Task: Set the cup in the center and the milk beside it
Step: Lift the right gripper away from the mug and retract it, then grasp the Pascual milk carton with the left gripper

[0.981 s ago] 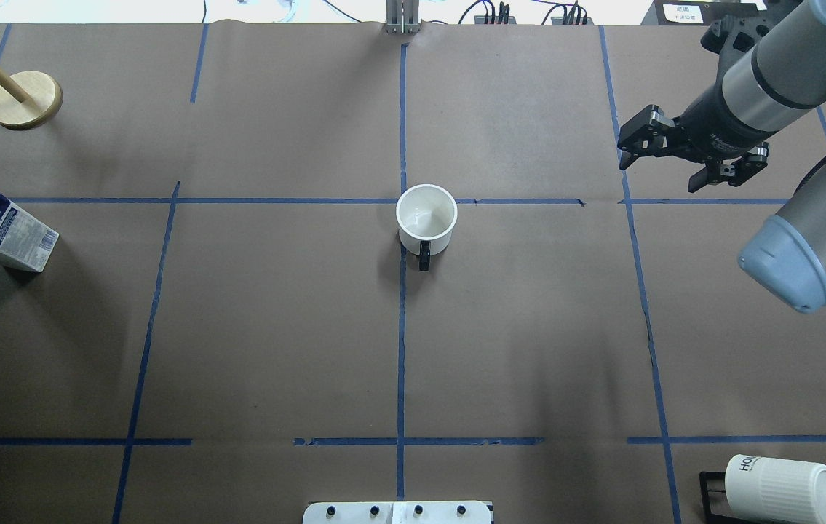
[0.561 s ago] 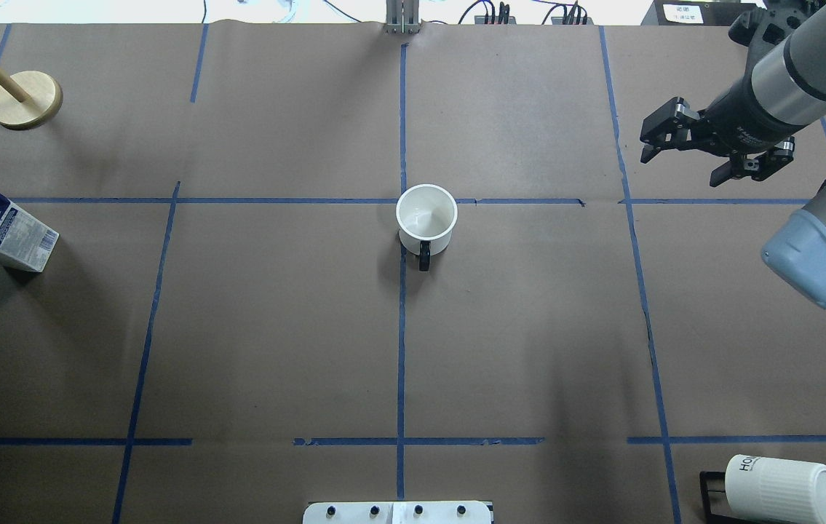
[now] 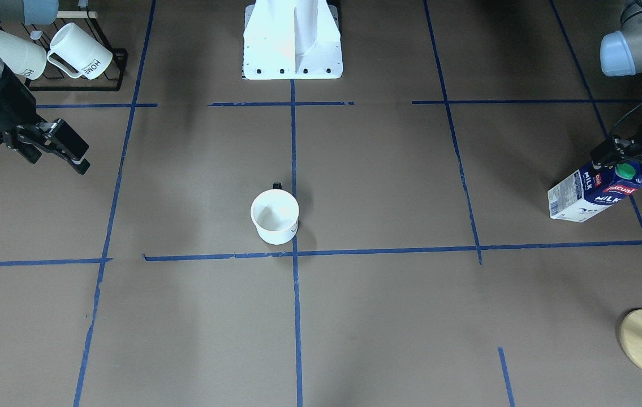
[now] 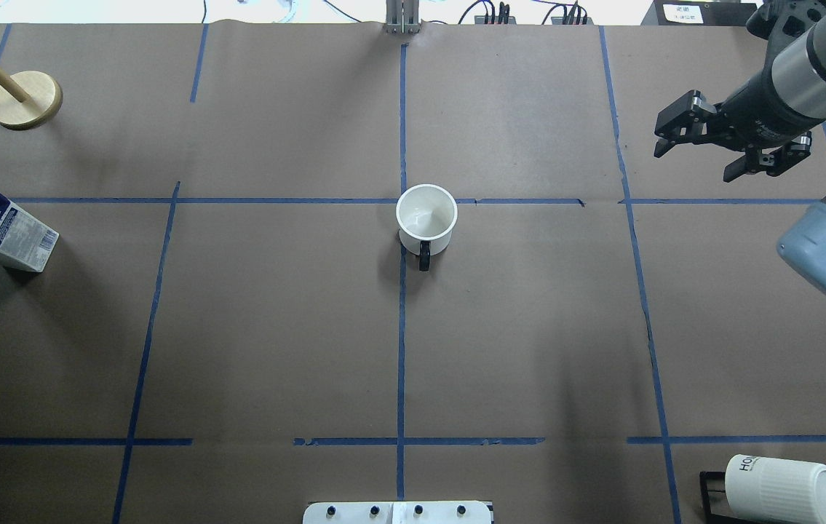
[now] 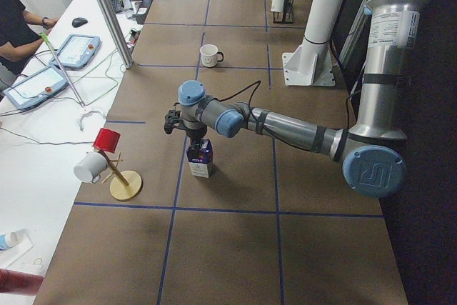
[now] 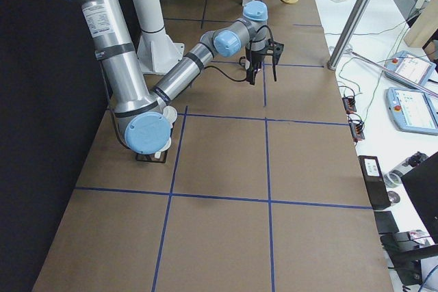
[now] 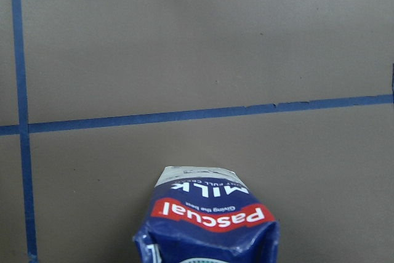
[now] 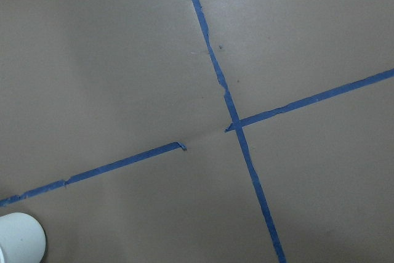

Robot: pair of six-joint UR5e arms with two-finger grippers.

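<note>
Over the milk carton [image 3: 584, 199] hangs the left end effector [image 3: 617, 157], grip impossible to tell. The overhead view crops it out, yet shows the right end effector [image 4: 696, 156] spread open, empty.

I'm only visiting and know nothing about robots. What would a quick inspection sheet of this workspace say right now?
Surface: brown paper marked with a blue tape grid.
Cup: upright beside the centre crossing, handle toward the robot.
Milk: upright, far from the cup, at the robot's left.
Clutter: two ribbed mugs near the robot's right; wooden stand at the far left corner.
Left gripper: right over the milk's top; jaws cannot be judged.
Right gripper: jaws open, empty, above the surface.
Cables: leads plugged in at the far edge.
Surroundings: bench with tablets; a seated person.
</note>
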